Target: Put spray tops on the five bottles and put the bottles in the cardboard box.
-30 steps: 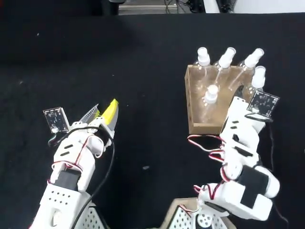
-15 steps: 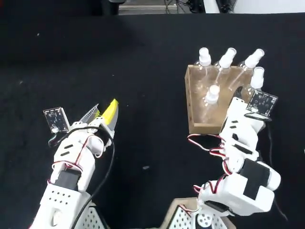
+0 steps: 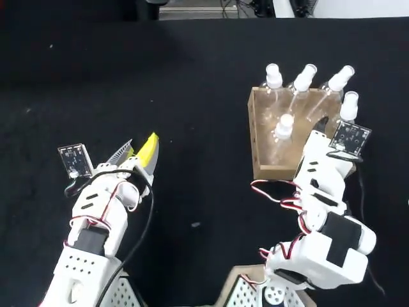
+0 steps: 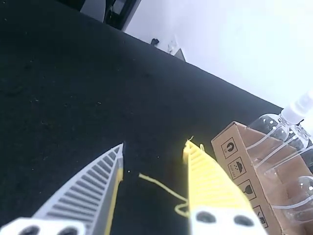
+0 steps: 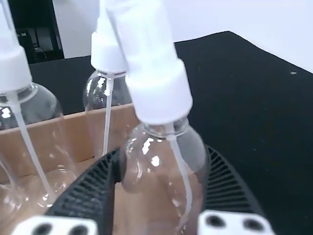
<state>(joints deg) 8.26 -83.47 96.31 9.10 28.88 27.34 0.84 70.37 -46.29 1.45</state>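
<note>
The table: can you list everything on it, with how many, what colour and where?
table: one, black, under everything.
cardboard box: one, brown, on the right half of the table.
bottles: four, clear with white spray tops, standing in the cardboard box.
fifth bottle: one, clear with a white spray top, at the box's right edge.
left gripper: one, a grey finger and a yellow finger, open, over the bare left half of the table.
right gripper: one, black fingers, opening around the fifth bottle.
</note>
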